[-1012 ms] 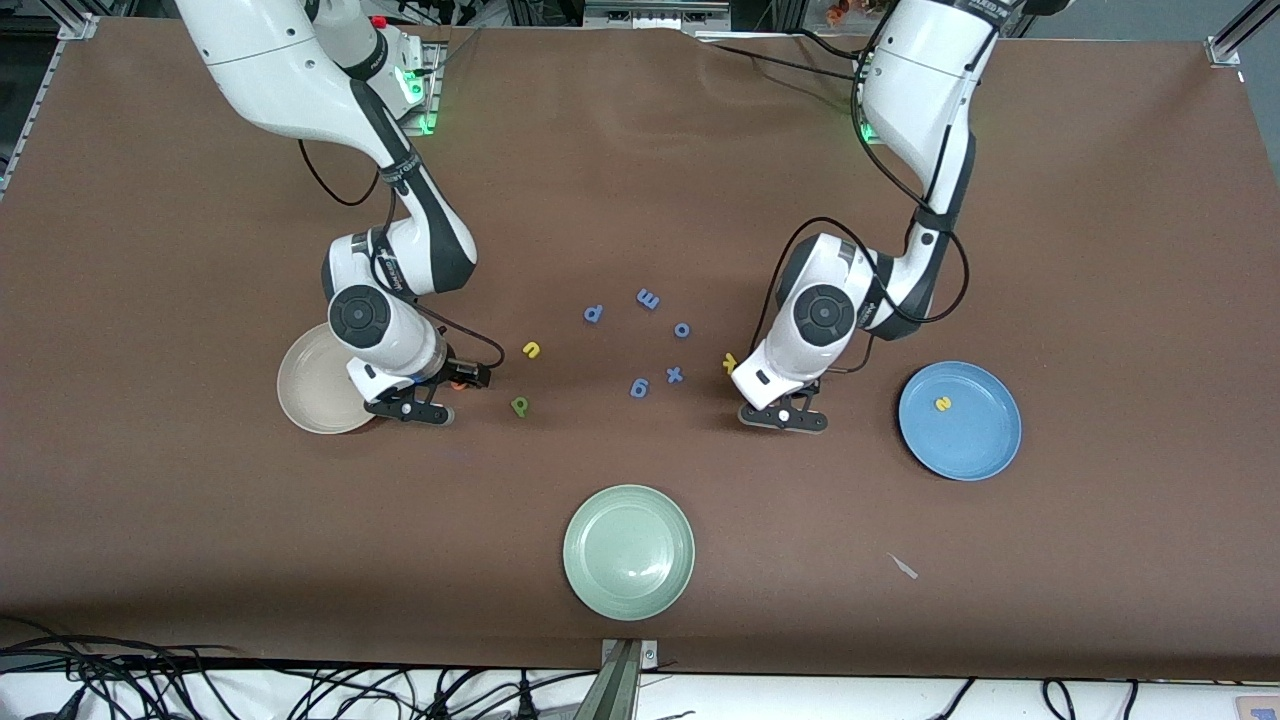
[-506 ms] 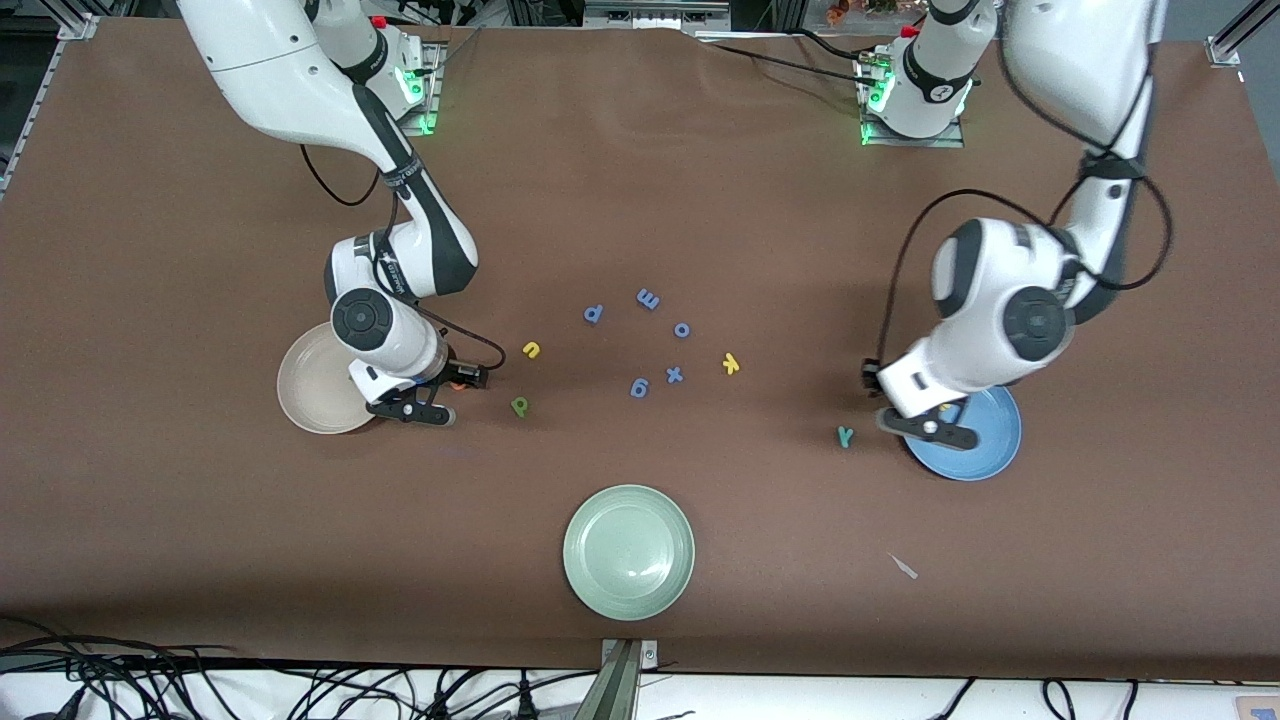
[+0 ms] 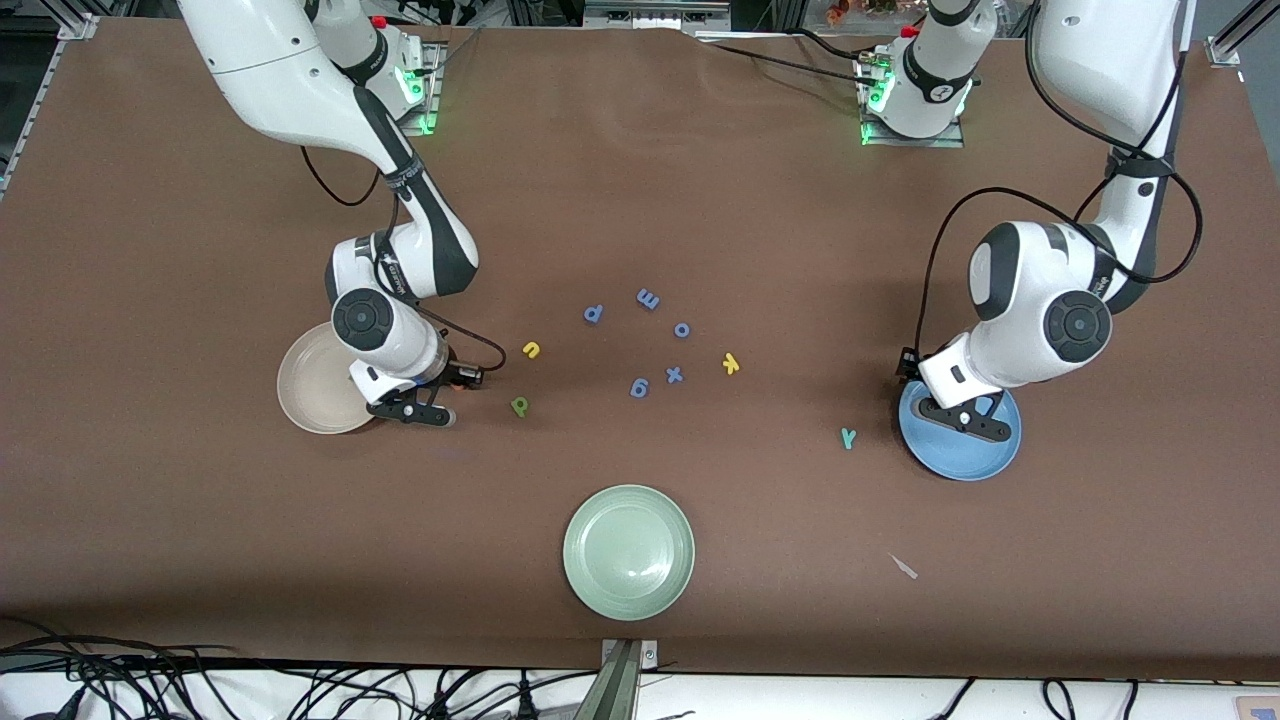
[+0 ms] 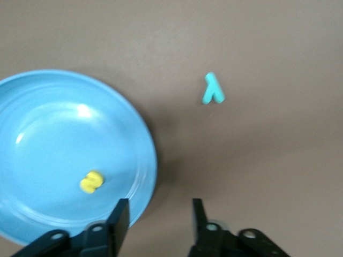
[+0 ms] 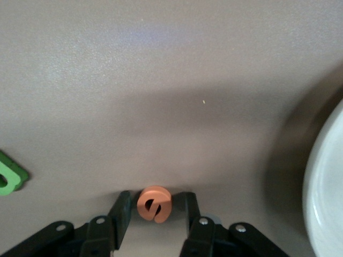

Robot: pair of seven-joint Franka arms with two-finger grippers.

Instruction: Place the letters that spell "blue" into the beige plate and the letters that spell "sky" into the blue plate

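**Orange e between the right jaws, teal y lying outside the blue plate**

We see the right gripper [image 5: 155,206] down at the table just beside the beige plate [image 3: 305,385], on the side toward the middle of the table. In the right wrist view the orange e [image 5: 154,204] sits between the two fingers [image 5: 121,210], which stand on either side of it with a sliver of gap on each side; the jaws are partly open and we cannot say they are pressing the letter yet. The green b [image 3: 519,405] lies near this gripper, toward the table's middle, and the yellow u [image 3: 531,349] lies a little farther from the front camera than the b. The beige plate shows no letters in the part we can see.

The left gripper [image 4: 159,217] hangs over the rim of the blue plate [image 3: 950,455], at the edge that faces the middle of the table. Its jaws are open and hold nothing. The yellow s [image 4: 91,181] lies inside the blue plate. The teal y [image 3: 848,437] lies on the brown table [image 3: 640,180] near the plate but apart from its rim, clear of the left fingers. The yellow k [image 3: 731,364] lies toward the middle, close to a loose cluster of periwinkle-blue letters [image 3: 640,387]. A pale green plate [image 3: 628,552] sits nearest the front camera.
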